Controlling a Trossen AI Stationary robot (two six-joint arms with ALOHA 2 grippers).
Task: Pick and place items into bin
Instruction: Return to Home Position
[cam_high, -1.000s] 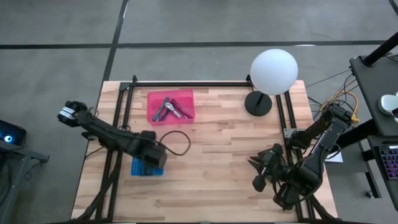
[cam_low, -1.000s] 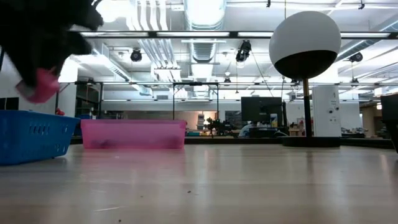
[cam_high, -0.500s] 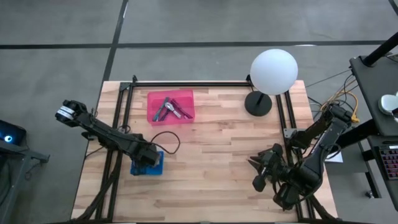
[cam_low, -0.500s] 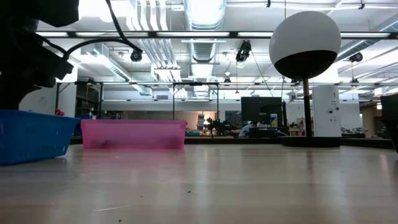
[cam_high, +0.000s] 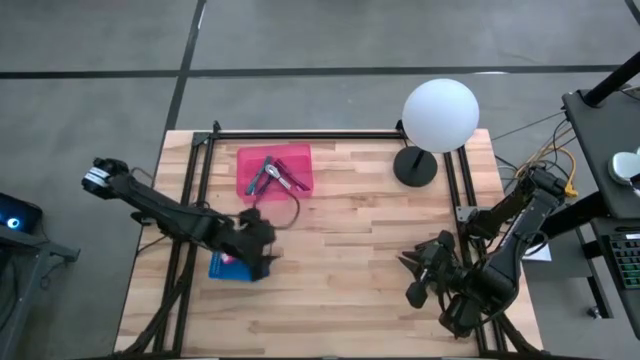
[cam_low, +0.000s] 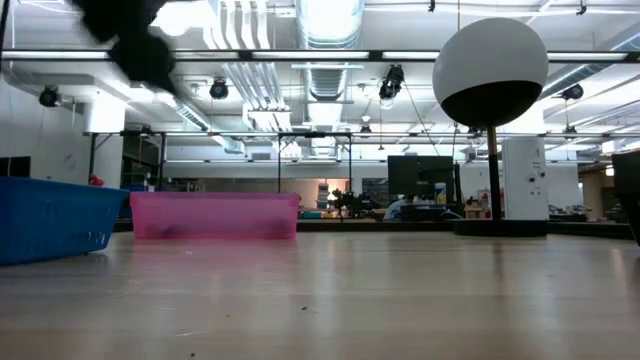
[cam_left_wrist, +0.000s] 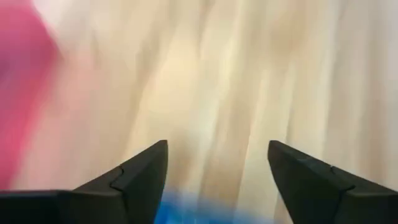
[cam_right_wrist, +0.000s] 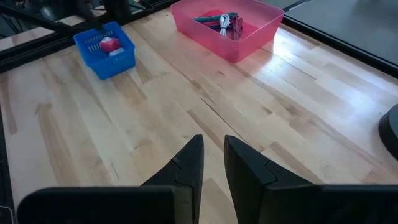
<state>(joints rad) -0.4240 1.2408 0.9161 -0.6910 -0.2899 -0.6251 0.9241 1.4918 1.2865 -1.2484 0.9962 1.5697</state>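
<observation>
My left gripper hangs open and empty just above the right end of the small blue bin, which stands on the table's left part. A small pink block lies inside the blue bin. The pink tray stands toward the far edge. It holds a silver tool and purple and maroon sticks. My right gripper waits shut near the table's right near corner, far from both containers.
A white globe lamp stands on its black foot at the far right. A black cable loops from my left arm over the table between tray and bin. Black frame rails run along the left, far and right edges. Bare wood lies between the arms.
My left gripper, which carried a pink piece above the blue bin, went down over the bin and then rose again, shifting a little toward the table's right. The pink piece is gone from it, and a pink block now lies in the blue bin.
</observation>
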